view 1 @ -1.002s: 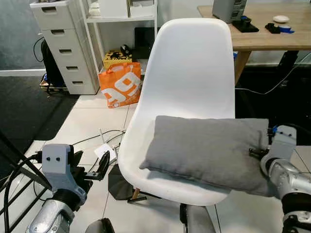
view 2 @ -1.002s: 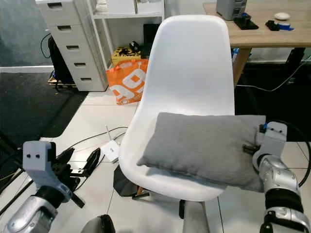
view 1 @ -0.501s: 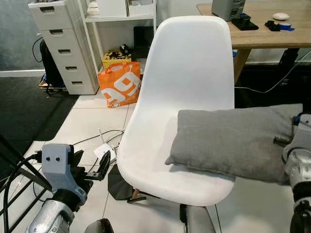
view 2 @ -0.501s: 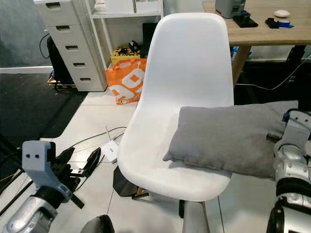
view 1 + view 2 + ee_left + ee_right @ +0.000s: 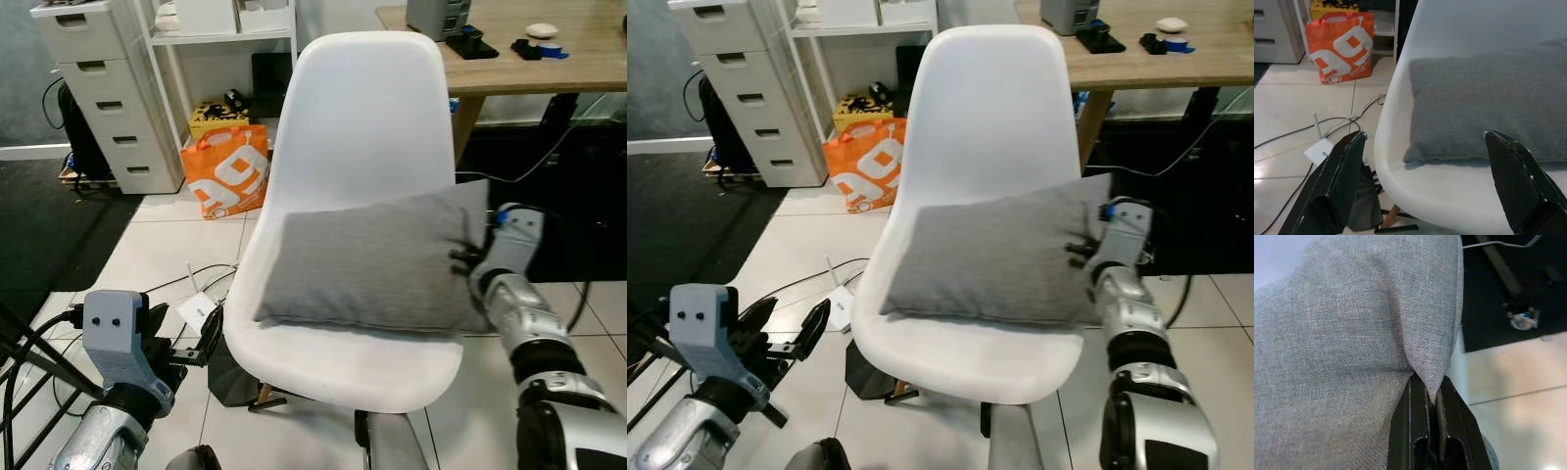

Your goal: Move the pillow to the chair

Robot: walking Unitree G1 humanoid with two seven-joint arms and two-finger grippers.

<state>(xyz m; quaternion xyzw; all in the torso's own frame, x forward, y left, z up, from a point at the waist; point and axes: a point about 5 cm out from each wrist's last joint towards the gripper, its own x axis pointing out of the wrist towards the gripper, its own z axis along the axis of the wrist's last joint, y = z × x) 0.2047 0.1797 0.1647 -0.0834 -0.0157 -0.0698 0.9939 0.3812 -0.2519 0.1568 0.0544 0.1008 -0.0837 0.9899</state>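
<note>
**A:** Start at your left. What do you have there?

**B:** White drawer unit (image 5: 93,93) at far left, an orange bag (image 5: 227,172) on the floor beside it, under a white shelf (image 5: 220,35). Cables and a small white box (image 5: 199,311) lie on the tiles nearer you. Your left gripper (image 5: 1425,181) hangs low beside the chair, fingers (image 5: 1334,188) spread wide and released, holding nothing. Through its wrist view you look between them at the seat's front edge and the pillow's near corner.

**A:** And the chair itself?

**B:** White shell chair (image 5: 367,117), centre of your view, back upright. The grey pillow (image 5: 367,264) is on the seat, lying across it and tilted up against the backrest. Its right end overhangs the seat's right edge.

**A:** Is your right side still attached to it?

**B:** Yes. Your right gripper (image 5: 468,260) sits at the pillow's right end, level with the seat. In the right wrist view its fingers (image 5: 1415,423) are clenched tight on a fold of the grey cloth, pinching it between them.

**A:** Anything beyond that?

**B:** A wooden bench (image 5: 549,59) behind and to the right of the chair, carrying a grey box (image 5: 433,18) and small dark items, with a blue roll (image 5: 547,46). Dark floor and cables beneath it.
</note>
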